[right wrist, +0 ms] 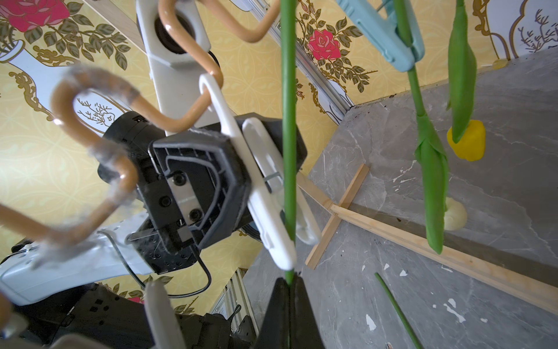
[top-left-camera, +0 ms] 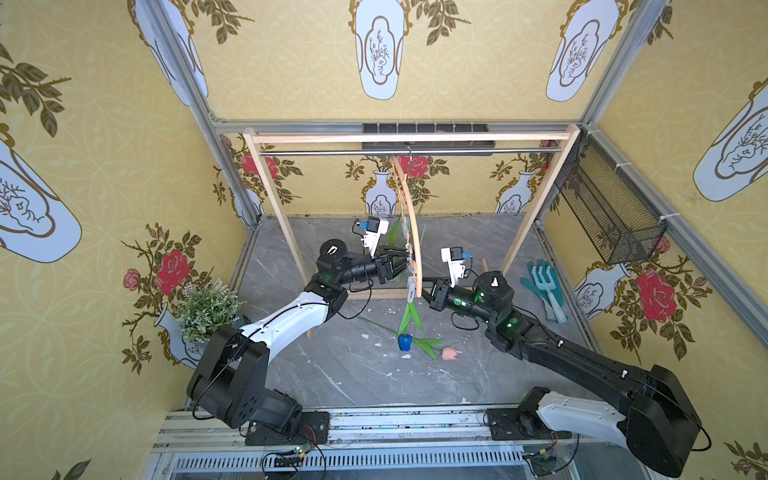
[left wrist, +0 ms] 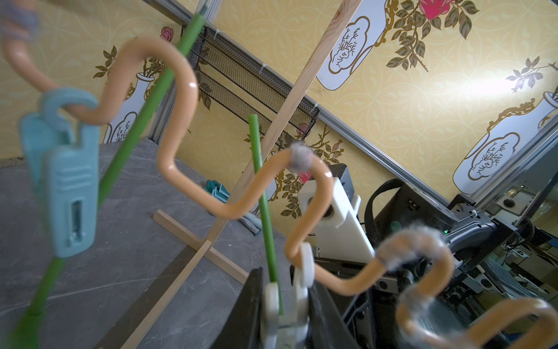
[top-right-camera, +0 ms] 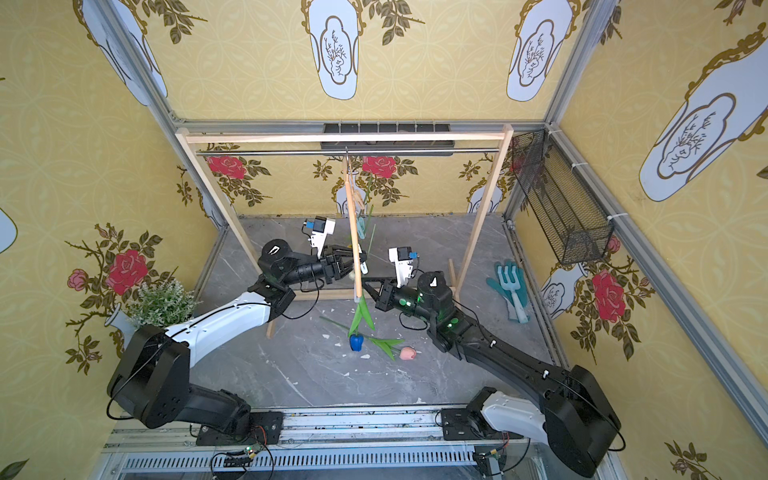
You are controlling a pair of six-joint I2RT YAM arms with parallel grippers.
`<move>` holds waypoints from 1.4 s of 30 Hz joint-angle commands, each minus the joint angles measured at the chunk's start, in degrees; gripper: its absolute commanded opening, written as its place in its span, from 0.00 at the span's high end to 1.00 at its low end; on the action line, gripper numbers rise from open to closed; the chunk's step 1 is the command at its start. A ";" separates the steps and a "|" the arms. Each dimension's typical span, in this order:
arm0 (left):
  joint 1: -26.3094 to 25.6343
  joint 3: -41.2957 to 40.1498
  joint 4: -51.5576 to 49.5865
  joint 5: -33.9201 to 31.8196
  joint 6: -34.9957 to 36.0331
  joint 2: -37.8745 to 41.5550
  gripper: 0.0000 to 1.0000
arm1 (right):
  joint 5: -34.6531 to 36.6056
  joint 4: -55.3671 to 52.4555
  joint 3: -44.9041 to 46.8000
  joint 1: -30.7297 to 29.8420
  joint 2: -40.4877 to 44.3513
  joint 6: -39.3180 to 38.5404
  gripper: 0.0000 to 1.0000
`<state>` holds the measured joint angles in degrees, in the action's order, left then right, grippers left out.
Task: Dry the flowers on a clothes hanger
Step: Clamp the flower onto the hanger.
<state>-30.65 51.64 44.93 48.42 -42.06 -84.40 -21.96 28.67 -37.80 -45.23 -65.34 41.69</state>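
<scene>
The clothes hanger [top-left-camera: 412, 224] hangs edge-on from the rack's rail, its wavy bar [left wrist: 181, 75] close in the left wrist view. My left gripper [left wrist: 287, 317] is shut on a white clothespin [left wrist: 273, 305], squeezing it open. A thin green stem [right wrist: 288, 121] runs up between the pin's open tips. My right gripper [right wrist: 290, 281] is shut on that stem just under the pin [right wrist: 265, 193]. Below it the blue flower [top-left-camera: 404, 342] dangles head down. A white flower [right wrist: 466, 140] hangs from a teal clothespin [right wrist: 389, 39]. A pink flower [top-left-camera: 449, 353] lies on the floor.
The wooden rack with its metal rail [top-left-camera: 411, 152] spans the back; its foot bars [right wrist: 341, 211] lie on the grey floor. A potted plant [top-left-camera: 205, 309] stands at the left. Teal gloves and a garden fork [top-left-camera: 544, 286] lie at the right under a black mesh basket [top-left-camera: 606, 208].
</scene>
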 commanded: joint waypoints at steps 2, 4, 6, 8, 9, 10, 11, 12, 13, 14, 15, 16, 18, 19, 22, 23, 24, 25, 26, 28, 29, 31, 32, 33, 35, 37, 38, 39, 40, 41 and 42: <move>-0.11 -1.18 0.38 0.79 -0.03 -0.24 0.81 | -0.90 5.39 -0.71 -0.12 0.39 -0.53 1.00; -0.11 -1.41 0.59 0.79 -0.29 -0.35 0.81 | -1.07 5.90 -0.55 0.27 0.48 -0.21 1.00; -0.11 -1.60 0.87 0.88 -0.51 -0.39 0.75 | -1.16 6.01 -0.43 0.47 0.48 -0.09 1.00; -0.11 -2.02 1.38 0.89 -0.56 -0.16 0.70 | -1.16 5.94 -0.44 0.55 0.57 -0.09 1.00; -0.11 -2.07 1.39 0.73 -0.56 -0.08 0.69 | -1.17 5.92 -0.43 0.52 0.65 -0.08 1.00; -0.11 -2.07 1.39 0.62 -0.56 -0.04 0.68 | -1.10 5.74 -0.44 0.60 0.69 -0.06 1.00; -0.11 -2.02 1.39 0.56 -0.56 0.01 0.68 | -1.12 5.77 -0.34 0.67 0.74 0.03 1.00; -0.08 -2.04 1.39 0.50 -0.56 0.11 0.67 | -1.09 5.77 -0.32 0.75 0.82 0.06 1.00; -0.02 -1.98 1.39 0.36 -0.56 0.20 0.67 | -1.10 5.88 -0.25 0.74 0.83 0.23 1.00; -0.02 -1.98 1.39 0.27 -0.52 0.19 0.67 | -1.20 5.91 -0.08 0.84 0.91 0.31 1.00; -0.04 -1.90 1.39 0.16 -0.56 0.28 0.65 | -1.16 5.95 -0.09 0.85 0.93 0.38 1.00; -0.03 -1.89 1.39 -0.12 -0.56 0.29 0.64 | -1.25 5.93 -0.08 0.85 0.92 0.41 1.00; -0.04 -1.89 1.39 -0.63 -0.56 0.36 0.62 | -1.42 6.01 -0.08 0.93 0.92 0.41 1.00; -0.03 -1.89 1.39 -0.83 -0.56 0.38 0.62 | -1.51 6.03 -0.08 0.93 0.92 0.50 1.00; -0.02 -1.65 1.37 -1.22 -0.72 0.31 0.55 | -1.59 6.39 0.06 0.95 0.85 0.77 1.00; -0.02 -1.67 1.39 -1.38 -0.80 0.42 0.50 | -1.60 6.48 0.19 0.94 0.83 0.92 1.00; -0.03 -1.84 1.39 -1.76 -0.83 0.54 0.46 | -1.60 6.71 0.34 0.93 0.83 0.93 1.00; -0.04 -2.10 1.50 -2.13 -0.83 0.79 0.40 | -1.61 6.68 0.36 1.00 0.91 0.99 1.00; -0.02 -2.30 1.74 -2.58 -0.83 1.01 0.36 | -1.59 6.70 0.40 1.00 0.92 1.01 1.00; -0.02 -2.42 1.74 -3.06 -0.74 1.58 0.33 | -1.52 6.66 0.60 1.11 1.00 0.94 1.00; 0.00 -2.48 1.82 -3.26 -0.70 2.00 0.32 | -1.52 6.66 0.70 1.17 1.01 1.04 1.00; 0.14 -2.76 1.59 -3.91 -0.56 2.87 0.30 | -1.51 6.75 0.96 1.32 1.12 1.31 1.00; 0.27 -3.05 1.56 -4.23 -0.56 3.47 0.29 | -1.52 6.78 1.06 1.37 1.18 1.38 1.00; 0.39 -3.41 1.57 -4.53 -0.56 4.05 0.27 | -1.48 6.75 1.21 1.42 1.18 1.47 1.00; 0.76 -5.11 1.56 -5.71 -0.45 5.73 0.24 | -1.48 6.85 1.50 1.55 1.27 1.68 1.00; 0.94 -7.19 1.45 -6.88 0.16 7.47 0.23 | -1.36 7.08 1.86 1.61 1.44 1.84 1.00; 0.99 -8.32 0.77 -7.69 0.59 8.45 0.21 | -1.33 7.20 2.19 1.63 1.52 1.97 1.00; 1.11 -8.90 -0.17 -8.22 1.02 9.34 0.20 | -1.25 7.37 2.50 1.72 1.53 2.12 1.00; 1.16 -9.88 -1.31 -8.71 1.59 10.16 0.20 | -1.23 7.57 2.69 1.79 1.61 2.24 1.00; 1.19 -10.71 -2.72 -9.51 2.21 11.17 0.20 | -1.25 7.63 3.01 1.74 1.62 2.42 1.00; 1.22 -11.49 -4.57 -10.67 2.51 12.29 0.20 | -1.25 7.78 3.16 1.85 1.62 2.58 0.99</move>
<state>-29.63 41.71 43.48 40.58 -41.58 -73.78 -23.22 32.99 -35.16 -43.46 -64.01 43.46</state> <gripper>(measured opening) 0.802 0.058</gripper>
